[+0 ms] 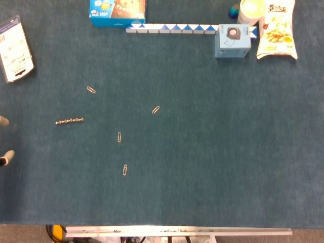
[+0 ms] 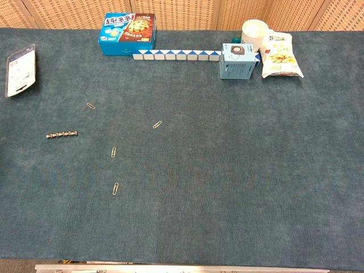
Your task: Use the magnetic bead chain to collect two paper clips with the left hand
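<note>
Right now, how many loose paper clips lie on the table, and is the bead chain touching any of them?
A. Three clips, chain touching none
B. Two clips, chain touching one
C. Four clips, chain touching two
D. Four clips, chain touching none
D. Four clips lie apart on the cloth, and the bead chain lies by itself to their left, clear of all four.

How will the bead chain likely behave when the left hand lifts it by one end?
The magnetic bead chain is a row of small separate beads, so it will probably sag or swing rather than stay stiff. It looks tiny, likely light, and lies flat on the cloth, so pinching it may be fiddly. Nearby paper clips may jump to it.
</note>
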You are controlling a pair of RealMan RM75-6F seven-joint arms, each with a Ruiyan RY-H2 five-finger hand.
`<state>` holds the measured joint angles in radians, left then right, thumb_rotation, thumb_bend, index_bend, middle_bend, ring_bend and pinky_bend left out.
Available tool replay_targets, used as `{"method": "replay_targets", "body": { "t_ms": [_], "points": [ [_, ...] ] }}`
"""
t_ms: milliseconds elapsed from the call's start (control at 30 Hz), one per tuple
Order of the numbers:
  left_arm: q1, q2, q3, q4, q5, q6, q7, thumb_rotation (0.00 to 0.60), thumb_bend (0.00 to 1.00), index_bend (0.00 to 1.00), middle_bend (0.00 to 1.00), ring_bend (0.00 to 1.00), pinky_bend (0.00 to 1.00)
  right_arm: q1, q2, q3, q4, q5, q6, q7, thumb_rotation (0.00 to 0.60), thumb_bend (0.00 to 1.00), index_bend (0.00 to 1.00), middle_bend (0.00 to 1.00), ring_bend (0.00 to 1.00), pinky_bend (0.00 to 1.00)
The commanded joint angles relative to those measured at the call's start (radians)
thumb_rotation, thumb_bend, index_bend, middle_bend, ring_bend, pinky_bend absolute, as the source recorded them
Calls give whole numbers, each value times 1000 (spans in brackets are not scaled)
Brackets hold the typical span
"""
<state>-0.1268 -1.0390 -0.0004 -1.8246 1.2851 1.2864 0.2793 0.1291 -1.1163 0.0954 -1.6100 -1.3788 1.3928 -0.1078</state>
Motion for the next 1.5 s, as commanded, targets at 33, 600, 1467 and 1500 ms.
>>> {"method": "replay_targets", "body": {
  "t_ms": [33, 600, 1467, 1500],
  "points": [
    [-28, -8, -2, -4, -24, -49, 5, 600, 166, 312, 17, 0, 65, -2, 3, 3, 0, 2, 4, 6, 600, 0, 388, 416, 386, 695],
    [-184, -80, -32, 20, -235, -238, 164, 600, 166, 292, 0, 0, 65, -9, 20, 13, 5, 10, 9, 50, 600, 0, 388, 416, 386, 695],
    [-364, -213, -45, 152, -537, -315, 305, 600, 166, 343, 0, 0, 65, -11, 22, 13, 4, 7, 9, 53, 600, 0, 388, 416, 386, 695],
    [-370, -218, -45, 156, -546, -314, 310, 600, 166, 347, 0, 0, 65, -11, 22, 13, 4, 6, 9, 53, 600, 0, 388, 416, 386, 695]
  ]
}}
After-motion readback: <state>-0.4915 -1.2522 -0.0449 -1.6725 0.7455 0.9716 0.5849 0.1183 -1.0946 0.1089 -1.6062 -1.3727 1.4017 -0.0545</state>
